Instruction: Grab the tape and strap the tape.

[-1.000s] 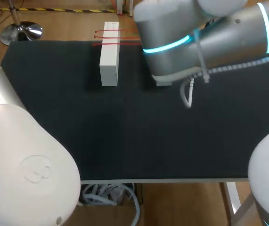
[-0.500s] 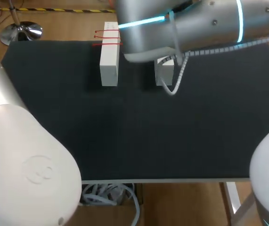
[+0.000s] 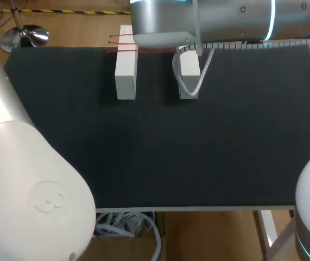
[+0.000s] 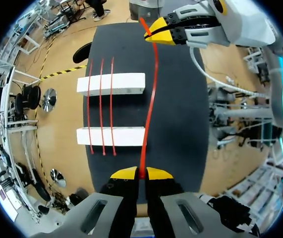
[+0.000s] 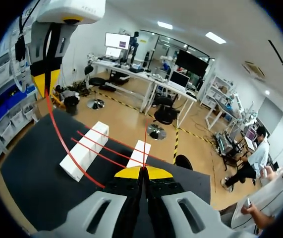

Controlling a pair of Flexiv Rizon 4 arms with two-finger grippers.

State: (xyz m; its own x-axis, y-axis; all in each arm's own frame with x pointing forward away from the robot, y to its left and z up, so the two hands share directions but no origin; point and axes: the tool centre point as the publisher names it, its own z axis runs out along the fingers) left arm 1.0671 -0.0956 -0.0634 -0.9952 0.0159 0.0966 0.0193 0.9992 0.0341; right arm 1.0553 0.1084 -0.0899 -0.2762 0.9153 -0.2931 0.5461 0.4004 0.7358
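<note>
The tape [image 4: 151, 99] is a thin red strand stretched in the air between our two grippers, above the black table [image 3: 144, 152]. From the left wrist view we see it run straight out from our left gripper [image 4: 141, 173], pass over the end of the left block [image 4: 111, 136], then just clear of the same end of the right block [image 4: 111, 84], and reach our right gripper [image 5: 142, 172] beyond. Our left fingertips are pressed together with the strand pinched between them. Our right fingertips are likewise pressed together on the other end, one yellow tip on each side of it.

The two white blocks lie side by side on the far part of the table, parallel and apart, with a dark gap between them. Further red strands [image 4: 101, 106] lie across both blocks, beside the held strand and nearer the blocks' far ends; their loose tips hang just past the left block.

In the head view our right arm [image 3: 225, 22] comes in from the right and stretches across the table's far edge, covering the far end of the right block. A white coiled cable [image 3: 190, 87] hangs from it in a loop in front of that block. Our left arm [image 3: 30, 179] fills the near left corner of the head view.
</note>
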